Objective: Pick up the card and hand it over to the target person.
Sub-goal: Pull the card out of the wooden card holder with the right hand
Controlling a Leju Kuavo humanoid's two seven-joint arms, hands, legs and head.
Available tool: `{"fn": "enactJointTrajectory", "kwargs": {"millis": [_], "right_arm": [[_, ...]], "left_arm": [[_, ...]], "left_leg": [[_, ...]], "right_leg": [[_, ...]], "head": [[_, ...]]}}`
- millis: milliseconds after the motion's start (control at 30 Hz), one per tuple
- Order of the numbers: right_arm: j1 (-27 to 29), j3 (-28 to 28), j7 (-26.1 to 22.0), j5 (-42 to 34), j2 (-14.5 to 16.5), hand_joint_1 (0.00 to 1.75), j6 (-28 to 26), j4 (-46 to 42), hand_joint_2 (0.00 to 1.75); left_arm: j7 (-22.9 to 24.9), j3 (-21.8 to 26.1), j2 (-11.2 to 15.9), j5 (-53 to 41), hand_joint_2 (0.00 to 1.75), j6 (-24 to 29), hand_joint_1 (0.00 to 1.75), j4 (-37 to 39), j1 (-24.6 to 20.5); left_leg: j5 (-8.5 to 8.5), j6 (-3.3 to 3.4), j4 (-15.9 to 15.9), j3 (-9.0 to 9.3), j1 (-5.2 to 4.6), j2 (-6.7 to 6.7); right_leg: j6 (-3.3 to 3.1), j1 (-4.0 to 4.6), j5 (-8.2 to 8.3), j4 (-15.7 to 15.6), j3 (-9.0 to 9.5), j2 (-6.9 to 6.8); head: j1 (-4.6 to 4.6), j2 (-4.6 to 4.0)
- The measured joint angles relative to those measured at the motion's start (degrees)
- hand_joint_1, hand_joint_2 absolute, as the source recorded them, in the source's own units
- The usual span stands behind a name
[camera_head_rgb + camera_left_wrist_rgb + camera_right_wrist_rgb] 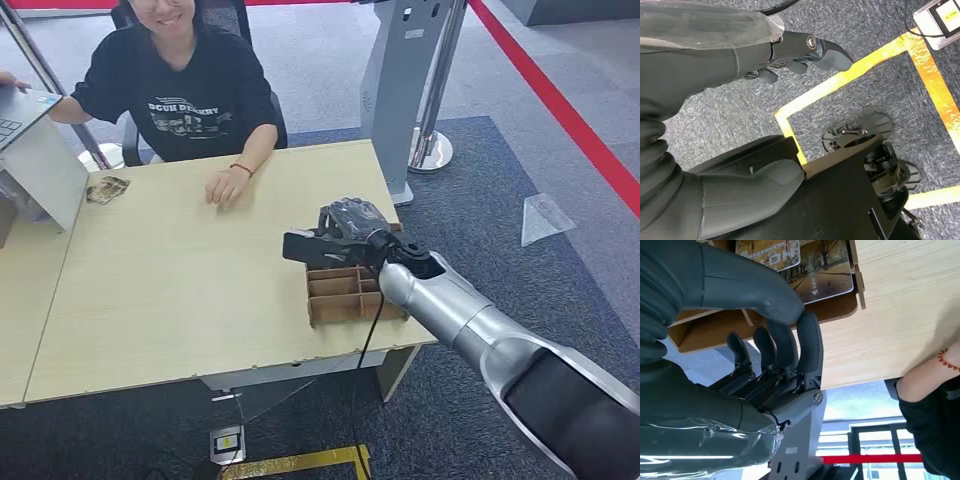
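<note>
Left hand [798, 55] hangs over floor, fingers apart, holding nothing. Right hand [343, 228] above brown tray [343, 300], fingers curled, apparently empty. Card [825, 270] in tray. Person [189, 90] at 11 o'clock across table [166, 290].

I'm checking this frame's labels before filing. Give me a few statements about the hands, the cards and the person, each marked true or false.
1. The right hand is above the brown tray. True.
2. The right hand holds a card. False: the cards lie in the tray, and its fingers are curled beside them.
3. The person sits across the table. True.
4. The left hand rests on the table. False: it hangs above the carpet.
</note>
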Motion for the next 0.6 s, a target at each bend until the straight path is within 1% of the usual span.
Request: {"fn": "enactJointTrajectory", "kwargs": {"millis": [167, 200, 267, 433, 600], "right_arm": [[0.32, 0.22, 0.6, 0.38, -0.32, 1.34, 0.18, -0.82, 1.75], [0.4, 0.26, 0.75, 0.42, -0.33, 1.37, 0.28, -0.92, 1.75], [0.55, 0.28, 1.1, 0.46, -0.35, 1.37, 0.52, -1.06, 1.75], [0.53, 0.26, 1.85, 0.56, -0.2, 1.27, 1.19, -0.16, 1.75], [0.61, 0.33, 2.03, 0.66, -0.1, 1.28, 1.43, 1.0, 1.75]], "left_arm": [[0.17, -0.32, -0.07, -0.26, 1.75, -0.13, 0.0, 0.0, -0.12], [0.23, -0.38, -0.1, -0.31, 1.75, -0.1, 0.0, 0.02, -0.14], [0.36, -0.48, -0.27, -0.38, 1.75, 0.07, 0.0, 0.03, -0.2], [0.53, -0.72, -0.46, -0.55, 1.75, 0.24, 0.0, 0.0, -0.35], [0.74, -0.83, -0.42, -0.59, 1.75, 0.15, 0.0, 0.04, -0.4]], "left_leg": [[0.0, 0.01, -0.01, 0.0, 0.02, -0.04], [0.01, 0.0, -0.01, 0.0, 0.02, -0.04], [0.01, 0.0, -0.01, 0.0, 0.02, -0.04], [0.0, 0.01, -0.01, 0.01, 0.02, -0.06], [0.0, 0.01, -0.01, 0.03, 0.02, -0.07]], "right_leg": [[0.0, 0.02, 0.0, -0.03, 0.02, -0.04], [0.0, 0.02, 0.0, -0.03, 0.02, -0.04], [0.0, 0.02, 0.0, -0.03, 0.02, -0.04], [0.0, 0.02, -0.01, -0.03, 0.04, -0.06], [0.0, 0.02, -0.01, -0.04, 0.05, -0.07]], "head": [[0.0, 0.0], [0.0, 0.0], [0.0, 0.0], [0.0, 0.0], [0.0, 0.0]]}}
